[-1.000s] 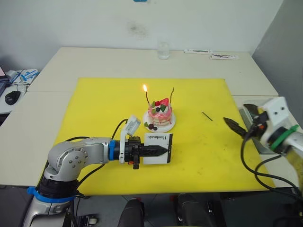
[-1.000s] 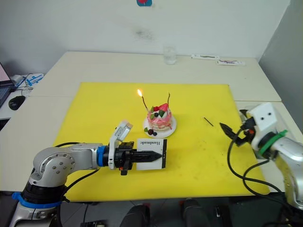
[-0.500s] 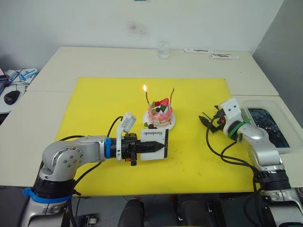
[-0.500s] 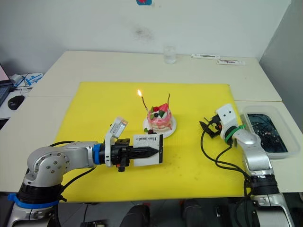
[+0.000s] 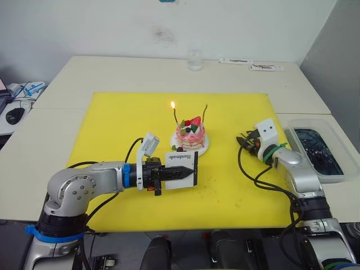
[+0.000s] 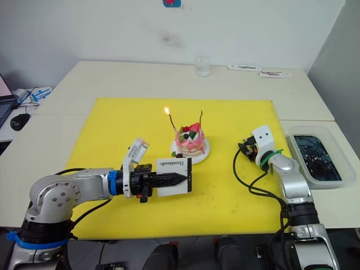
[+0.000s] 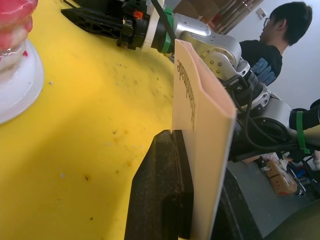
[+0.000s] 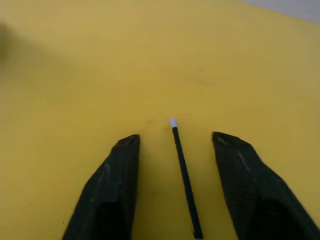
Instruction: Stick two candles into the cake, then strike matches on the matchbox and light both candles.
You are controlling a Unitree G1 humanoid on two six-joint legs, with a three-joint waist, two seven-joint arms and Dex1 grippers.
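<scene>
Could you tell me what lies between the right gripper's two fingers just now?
The match lies on the yellow mat between the open right gripper's fingers, untouched; the right wrist view shows it.

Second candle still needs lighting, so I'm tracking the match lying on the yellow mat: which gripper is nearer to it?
Right. The right gripper has its open jaws on either side of the match. The left gripper is across the mat, in front of the cake, clamping the matchbox.

Right gripper (image 8: 175, 142) is hovering over yellow mat (image 8: 75, 65), fingers (image 8: 117, 175) half open; dark match (image 8: 184, 175) with pale tip is lying between them, untouched.
</scene>
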